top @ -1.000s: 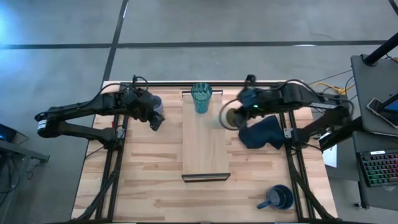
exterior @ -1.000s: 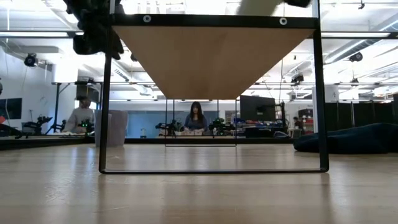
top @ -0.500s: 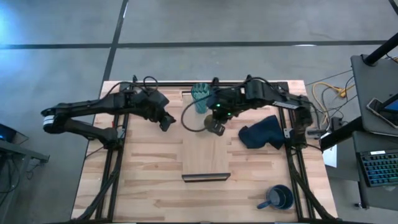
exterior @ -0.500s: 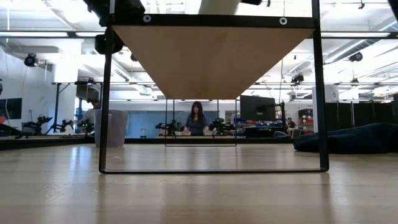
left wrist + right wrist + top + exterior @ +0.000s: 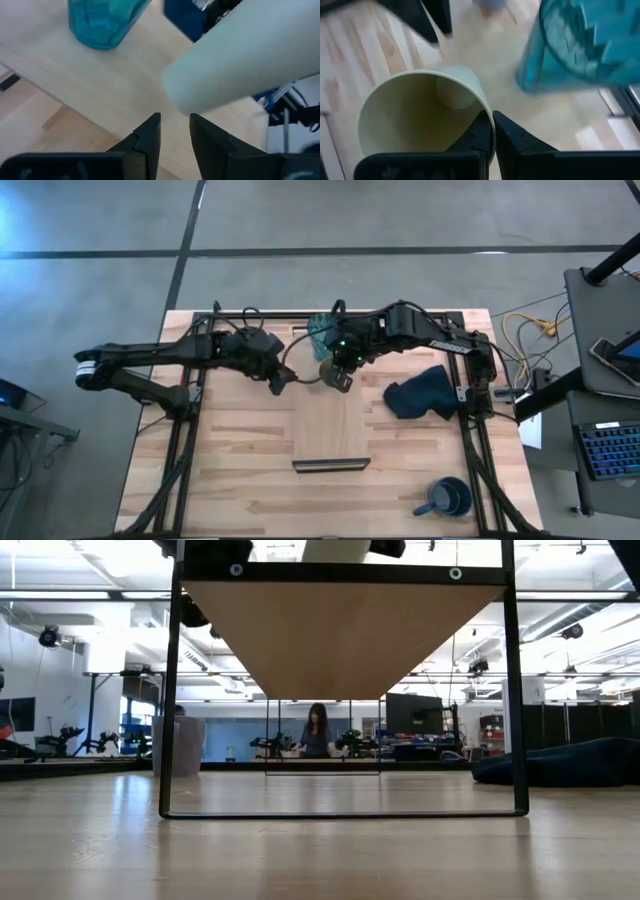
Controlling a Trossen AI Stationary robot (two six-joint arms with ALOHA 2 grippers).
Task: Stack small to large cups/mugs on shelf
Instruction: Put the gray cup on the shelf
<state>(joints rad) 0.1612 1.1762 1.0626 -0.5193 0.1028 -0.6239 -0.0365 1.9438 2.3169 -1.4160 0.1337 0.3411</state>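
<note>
High view, right gripper (image 5: pixel 338 372) carried tan cup (image 5: pixel 332 373) nearer teal glass (image 5: pixel 322 330)

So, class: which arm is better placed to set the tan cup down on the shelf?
Right. The right gripper already pinches the tan cup's rim over the shelf, beside the teal glass. The left gripper is empty at the shelf's edge.

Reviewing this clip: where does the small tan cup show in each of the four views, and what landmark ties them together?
High view: the small tan cup is above the shelf, in the right gripper, just below the teal glass.
Low view: the pale shape at the top edge may be it; cannot tell.
Left wrist view: large pale cup filling the upper right.
Right wrist view: cup lower left, mouth facing the camera, rim pinched.
Shared landmark: the teal glass, except in the low view.
</note>
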